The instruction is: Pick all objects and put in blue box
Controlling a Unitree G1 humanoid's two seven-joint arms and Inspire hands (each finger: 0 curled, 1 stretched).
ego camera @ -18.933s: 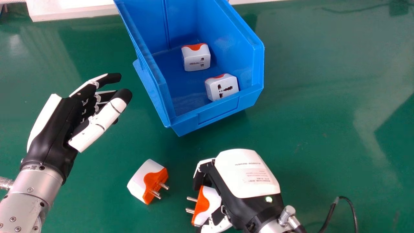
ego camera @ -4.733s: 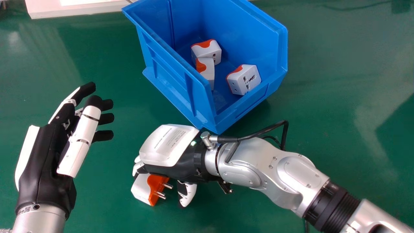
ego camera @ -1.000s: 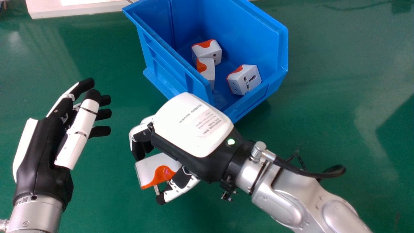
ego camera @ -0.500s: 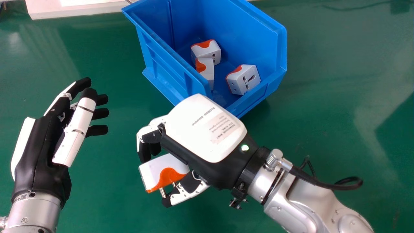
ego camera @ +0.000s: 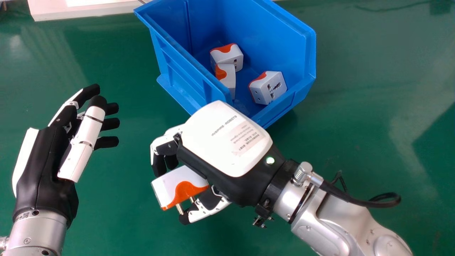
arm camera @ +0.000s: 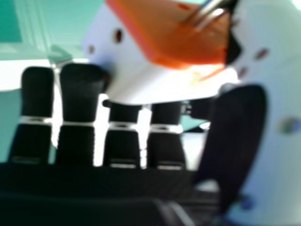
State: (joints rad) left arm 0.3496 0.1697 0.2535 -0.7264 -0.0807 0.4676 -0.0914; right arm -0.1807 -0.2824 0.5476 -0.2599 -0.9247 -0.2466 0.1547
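Observation:
In the head view my right hand (ego camera: 227, 142) is curled round a white and orange plug adapter (ego camera: 177, 185), just in front of the blue box (ego camera: 185, 83). The adapter's metal pins point toward the thumb. The right hand view has my right hand (arm camera: 82, 103) with the same adapter (arm camera: 146, 82) between fingers and thumb. Inside the box lie three more adapters: one at the back (ego camera: 231, 57), one by the left wall (ego camera: 229, 80) and one near the front (ego camera: 268, 88). At the left, my left hand (ego camera: 46, 160) is open and holds nothing.
A green tabletop (ego camera: 366, 106) surrounds the box. A white object (ego camera: 89, 10) lies at the far left edge. A black cable (ego camera: 355, 201) loops off my right wrist.
Since the earliest frame a third adapter has come into the box, which stands turned. My right hand has since taken hold of the left adapter and moved it slightly right. The left hand has shifted left.

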